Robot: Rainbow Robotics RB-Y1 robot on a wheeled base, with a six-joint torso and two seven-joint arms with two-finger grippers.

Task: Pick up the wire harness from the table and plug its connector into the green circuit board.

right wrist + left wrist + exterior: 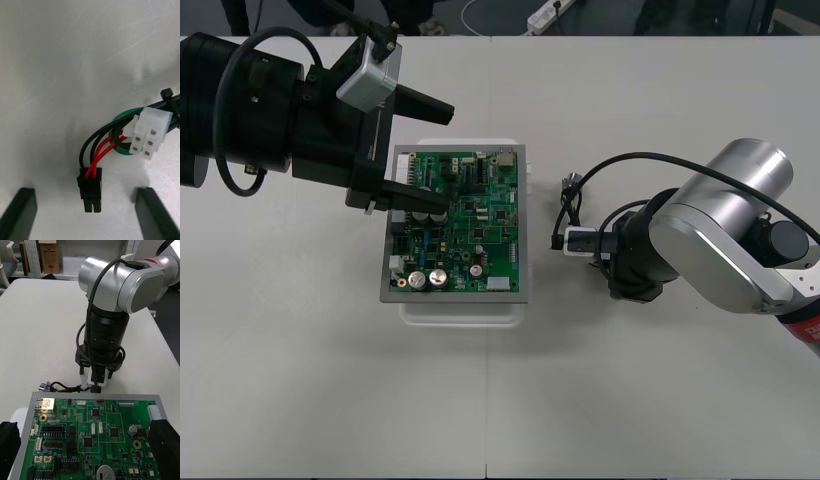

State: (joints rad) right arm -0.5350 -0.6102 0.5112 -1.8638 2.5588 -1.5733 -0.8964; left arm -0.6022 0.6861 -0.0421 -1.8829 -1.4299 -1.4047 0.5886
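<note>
The bench lay pale and wide under me, and my two arms came in over it, one from each side. Near its middle sat the green circuit board on its white base. My left claw hung over the board's left part with its fingers spread far apart, one near the far edge and one further in, and nothing between them. My right claw pointed straight down at the bench just beside the board's right edge. It was open too, its fingers standing wide to either side and touching nothing. The wire harness lay flat on the bench in the narrow strip between the board and my right arm, running along the board's right edge. Its round metal socket rested at the far end, toward the far corner of the board. The red and black wires curved back from there to the small black plug. That plug lay on the bench directly between my right claw's open fingers, apart from both of them and not in the board. A white connector block sat just past the bend of the wires, and it belonged to the harness.
</note>
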